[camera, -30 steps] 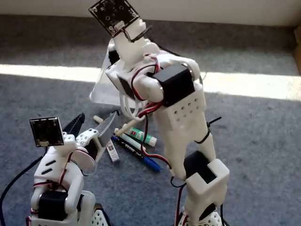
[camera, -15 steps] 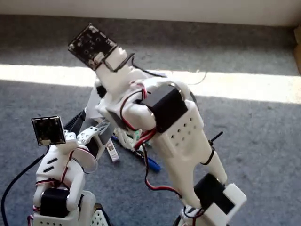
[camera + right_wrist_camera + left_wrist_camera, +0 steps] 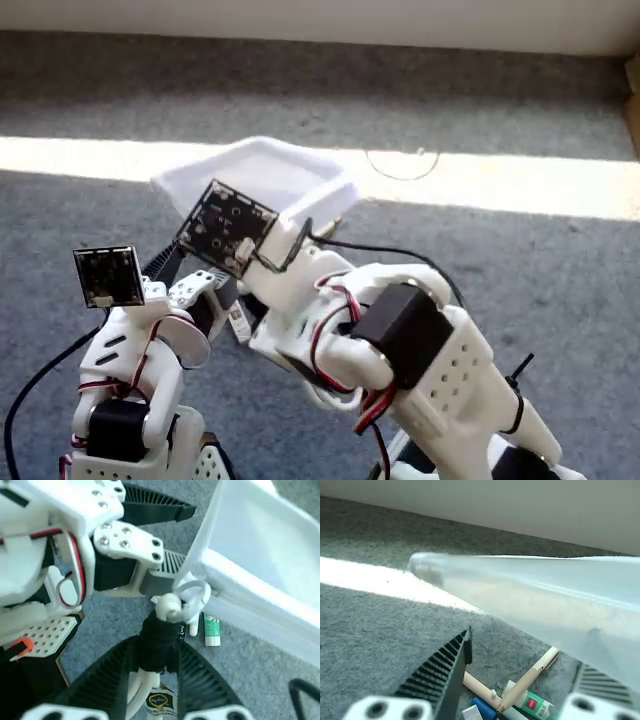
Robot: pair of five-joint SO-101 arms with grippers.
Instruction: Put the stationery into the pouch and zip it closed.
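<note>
Because the pouch (image 3: 258, 172) is thin, see-through and floppy, it looks light, and it will likely sag and swing when held at one spot. It hangs in the air just past the right gripper (image 3: 159, 647), whose fingers are pinched tight on the pouch's white cord loop. That is a good spot for holding it up.

The pouch also hangs right above the left gripper (image 3: 525, 654), whose fingers are spread wide with nothing in them. Down between them lie a cream pen (image 3: 532, 672), a blue pen (image 3: 481, 706) and a small tube (image 3: 532, 706), close together. They look thin, hard and smooth, so they may slip. Taking one at its middle seems best.

The two grippers are very near each other and could bump. Beyond the pouch, away from both sets of fingers, there is wide carpet (image 3: 560, 300) to move over.
</note>
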